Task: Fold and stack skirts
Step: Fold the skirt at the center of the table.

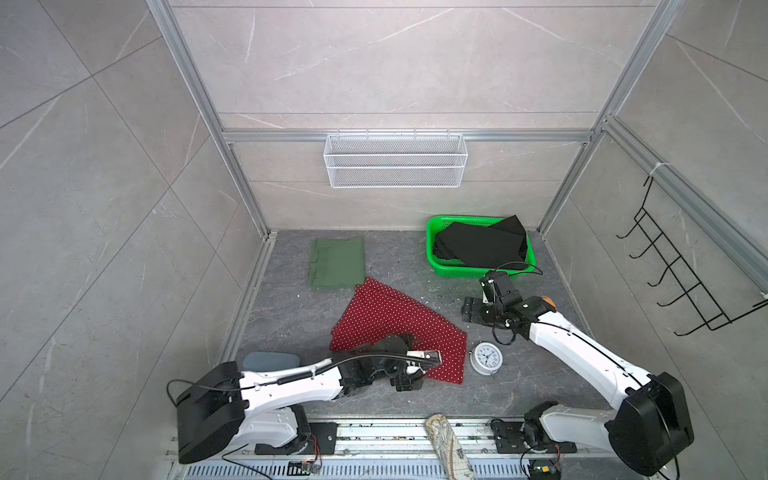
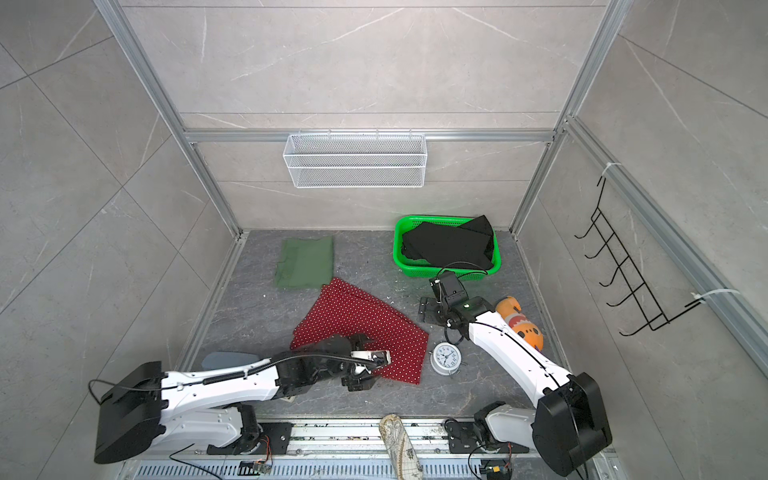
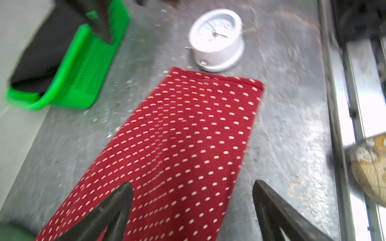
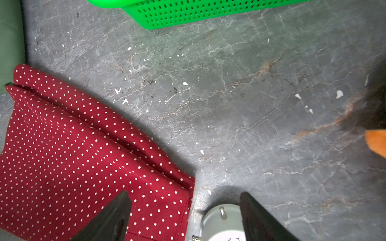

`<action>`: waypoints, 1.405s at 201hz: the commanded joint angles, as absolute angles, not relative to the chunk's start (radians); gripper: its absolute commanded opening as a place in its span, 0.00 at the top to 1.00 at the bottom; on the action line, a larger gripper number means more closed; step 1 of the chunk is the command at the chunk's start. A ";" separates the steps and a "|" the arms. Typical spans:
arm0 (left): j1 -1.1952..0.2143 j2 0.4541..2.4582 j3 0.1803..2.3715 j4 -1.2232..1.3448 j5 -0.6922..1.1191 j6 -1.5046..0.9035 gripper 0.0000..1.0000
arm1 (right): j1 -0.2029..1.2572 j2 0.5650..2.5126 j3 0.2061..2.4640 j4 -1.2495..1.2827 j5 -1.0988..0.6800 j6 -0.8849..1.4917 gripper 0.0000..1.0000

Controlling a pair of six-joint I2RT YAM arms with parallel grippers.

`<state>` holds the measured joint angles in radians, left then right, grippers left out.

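In both top views a red skirt with white polka dots [image 1: 395,316] [image 2: 361,316] lies spread at an angle mid-table. An olive green skirt [image 1: 337,262] lies folded flat at the back left, its near corner touching the red one. A black skirt [image 1: 480,245] sits in the green basket [image 1: 453,269]. My left gripper [image 1: 410,380] [image 3: 193,185] is open low over the red skirt's [image 3: 188,135] near edge, one finger over cloth, one over table. My right gripper [image 1: 469,309] [image 4: 184,196] is open and empty, hovering right of the red skirt [image 4: 73,156].
A white alarm clock [image 1: 486,358] [image 3: 217,39] stands by the red skirt's right corner. An orange plush fish [image 2: 521,322] lies behind the right arm. A beige patterned cloth roll [image 1: 449,444] rests on the front rail. A wire basket [image 1: 395,160] and a hook rack [image 1: 673,274] hang on the walls.
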<state>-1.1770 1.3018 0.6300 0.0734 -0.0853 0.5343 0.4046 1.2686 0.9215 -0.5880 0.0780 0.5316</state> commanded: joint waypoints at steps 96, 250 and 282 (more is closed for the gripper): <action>-1.258 1.588 0.851 0.104 -0.007 0.704 0.19 | 0.319 1.274 0.947 -0.630 -0.035 0.538 0.16; -1.282 1.788 0.993 0.048 0.071 0.666 0.47 | 0.268 1.284 0.903 -0.583 -0.090 0.543 0.18; -1.282 1.824 1.021 0.027 0.068 0.651 0.48 | 0.259 1.293 0.898 -0.574 -0.100 0.541 0.18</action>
<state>-1.2766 1.7977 0.9733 0.0490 0.0391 0.6773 0.2665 1.2804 0.9123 -0.5892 -0.0837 0.5320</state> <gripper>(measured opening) 0.524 0.818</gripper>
